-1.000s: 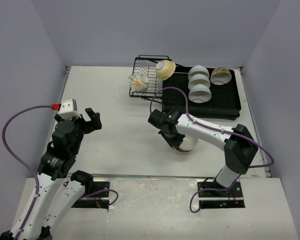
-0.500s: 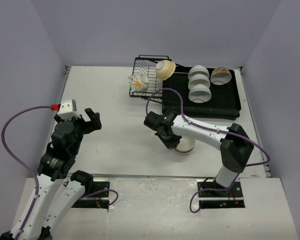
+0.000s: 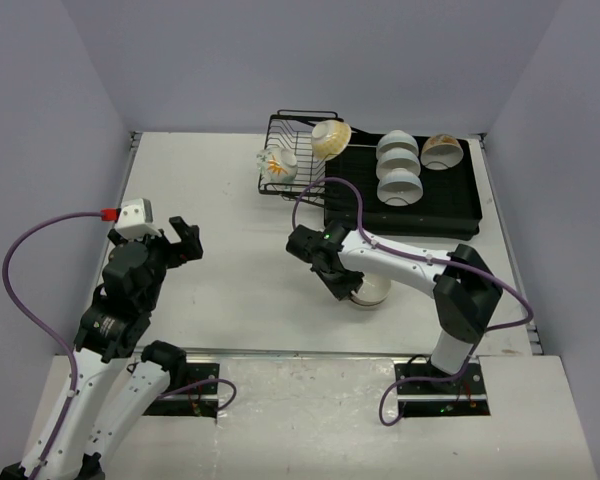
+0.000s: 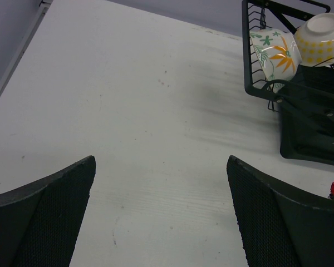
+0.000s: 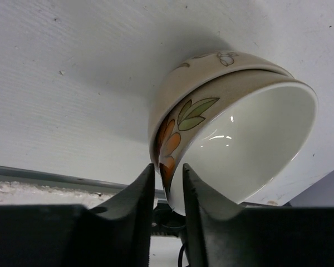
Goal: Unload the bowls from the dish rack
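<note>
My right gripper (image 5: 167, 172) is opening around the rim of a bowl with an orange flower and green leaf pattern (image 5: 239, 144). The bowl is tilted and rests in a tan bowl (image 5: 211, 64) on the table. This pair shows in the top view (image 3: 369, 290), with the right gripper (image 3: 342, 282) at its left side. The black wire dish rack (image 3: 298, 128) holds a flower-pattern bowl (image 3: 277, 165) and a cream-yellow bowl (image 3: 330, 138). Both also show in the left wrist view (image 4: 274, 51) (image 4: 322, 36). My left gripper (image 4: 160, 161) is open and empty over bare table (image 3: 185, 240).
The flat black drainer tray (image 3: 430, 215) joined to the rack carries three white bowls (image 3: 399, 167) in a column and a tan-banded bowl (image 3: 441, 150). Grey walls enclose the table on three sides.
My right arm has swung slightly to the left and its gripper has begun to open around the flower-pattern bowl. The left arm has not moved.
</note>
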